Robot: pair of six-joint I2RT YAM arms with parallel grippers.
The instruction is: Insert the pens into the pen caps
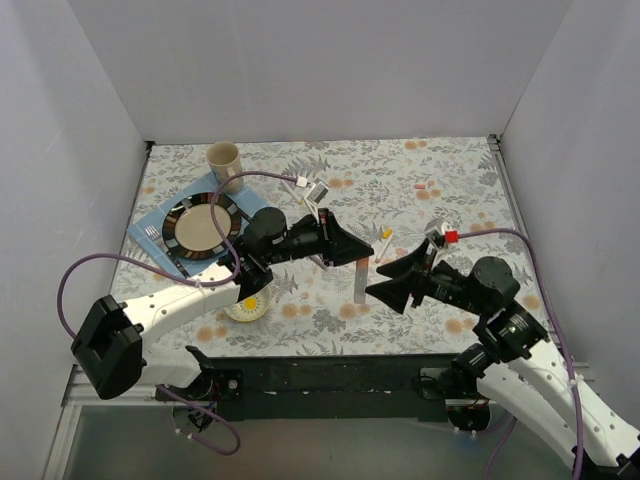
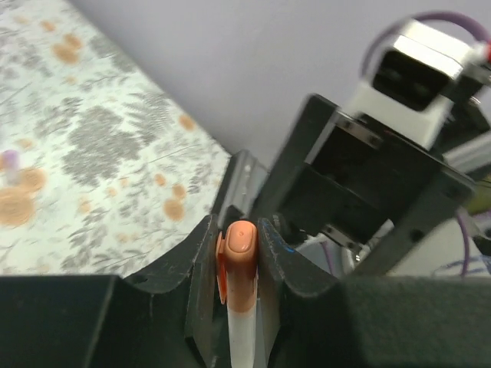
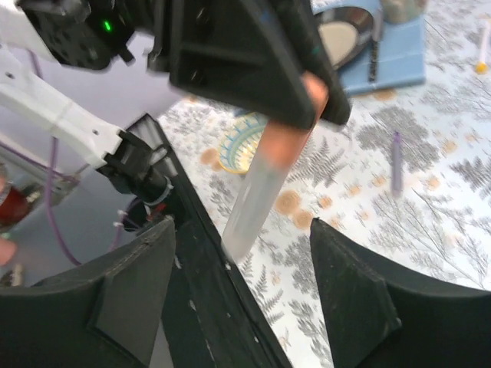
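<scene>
The left gripper (image 2: 238, 234) is pinched tight on the orange pen (image 3: 262, 188), its two fingers closed on the orange end. The pale barrel sticks out free of the grip, and the pen's long axis is roughly level, with the loose end pointing toward the front edge of the table.

The right gripper (image 3: 244, 238) is spread wide and holds nothing. In its wrist view the barrel's loose end sits in the gap between its fingers, nearer its left-hand finger than the other, and does not appear to touch either. From above, the two grippers face each other over the middle of the table (image 1: 450, 160), and the pen is just beside the right gripper's tips. The right arm is plainly the nearer one for taking the free end.

A purple pen (image 3: 396, 161) lies flat on the cloth beyond, well apart from both grippers. A yellow-tipped pen (image 1: 385, 240) lies just past the left gripper.

I cannot tell whether the orange end in the grip is a cap already seated or the pen's own coloured end. No loose orange cap shows anywhere. A small pink piece (image 1: 424, 185) farther back is too small to call pen or cap.
</scene>
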